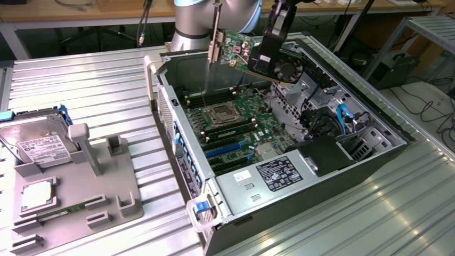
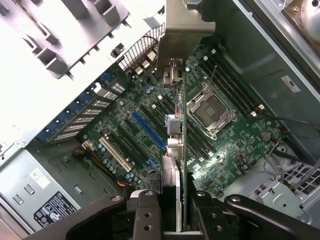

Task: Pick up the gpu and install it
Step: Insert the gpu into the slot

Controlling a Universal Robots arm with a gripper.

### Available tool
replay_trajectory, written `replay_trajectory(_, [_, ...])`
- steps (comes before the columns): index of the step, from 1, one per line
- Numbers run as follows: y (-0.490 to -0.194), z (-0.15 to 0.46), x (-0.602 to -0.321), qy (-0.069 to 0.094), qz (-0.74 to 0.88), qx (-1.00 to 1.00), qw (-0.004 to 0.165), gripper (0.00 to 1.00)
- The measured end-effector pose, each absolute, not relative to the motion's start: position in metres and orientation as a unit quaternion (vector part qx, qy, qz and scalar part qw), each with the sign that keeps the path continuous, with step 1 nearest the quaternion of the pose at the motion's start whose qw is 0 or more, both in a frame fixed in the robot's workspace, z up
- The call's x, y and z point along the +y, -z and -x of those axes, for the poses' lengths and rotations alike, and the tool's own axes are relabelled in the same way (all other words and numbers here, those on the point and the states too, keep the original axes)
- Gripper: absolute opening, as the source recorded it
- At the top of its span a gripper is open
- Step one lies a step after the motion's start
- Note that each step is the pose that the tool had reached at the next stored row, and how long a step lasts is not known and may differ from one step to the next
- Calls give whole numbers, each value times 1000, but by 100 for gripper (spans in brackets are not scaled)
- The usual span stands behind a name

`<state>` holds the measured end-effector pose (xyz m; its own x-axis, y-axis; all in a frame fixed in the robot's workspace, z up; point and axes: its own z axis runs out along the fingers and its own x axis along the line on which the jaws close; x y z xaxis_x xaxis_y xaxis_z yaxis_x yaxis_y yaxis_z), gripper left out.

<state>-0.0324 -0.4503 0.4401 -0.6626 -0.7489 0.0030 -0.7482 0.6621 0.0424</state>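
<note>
Over ribbed metal tabletop point(image 1: 85, 80), black gripper point(image 1: 267, 56) clamps flat green gpu point(image 1: 235, 50).

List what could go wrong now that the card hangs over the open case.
1. The hand grips the gpu tilted in the air above the motherboard; a slip could drop it onto the CPU socket.
2. Its metal bracket hangs close to the case's rear wall and might catch there.
3. In the wrist view the card's edge sits beside the blue slot, so it may miss.
</note>
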Motion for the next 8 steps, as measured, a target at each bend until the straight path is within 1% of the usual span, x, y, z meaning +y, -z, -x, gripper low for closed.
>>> replay_trajectory(8, [-440,32,-450,19,-432,-902,10,28])
